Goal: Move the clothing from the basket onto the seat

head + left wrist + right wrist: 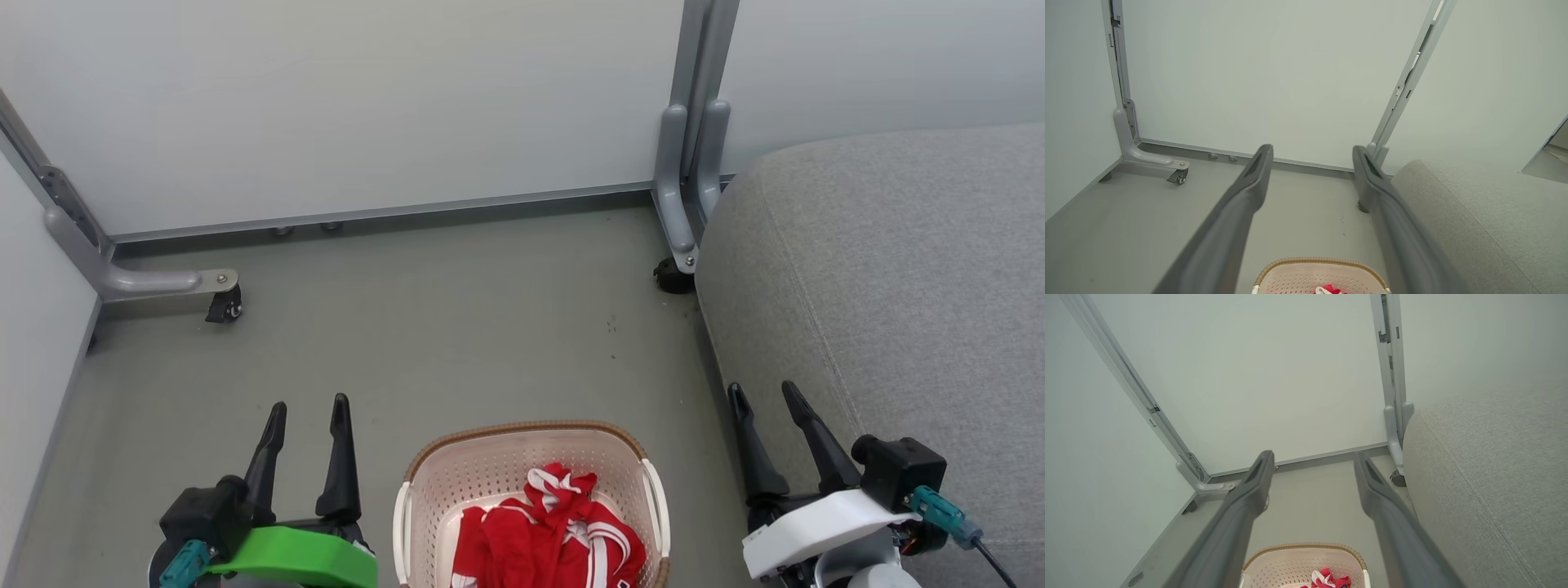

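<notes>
Seat (882, 269), basket (522, 429) and my two grippers, from the head camera.
The grey seat lies at my right. The basket stands on the floor (457, 343) near it, holding the red clothing (555, 531) in a heap. My left gripper (309, 404) and right gripper (763, 389) flank the basket, each with jaws spread and nothing between them.
</notes>
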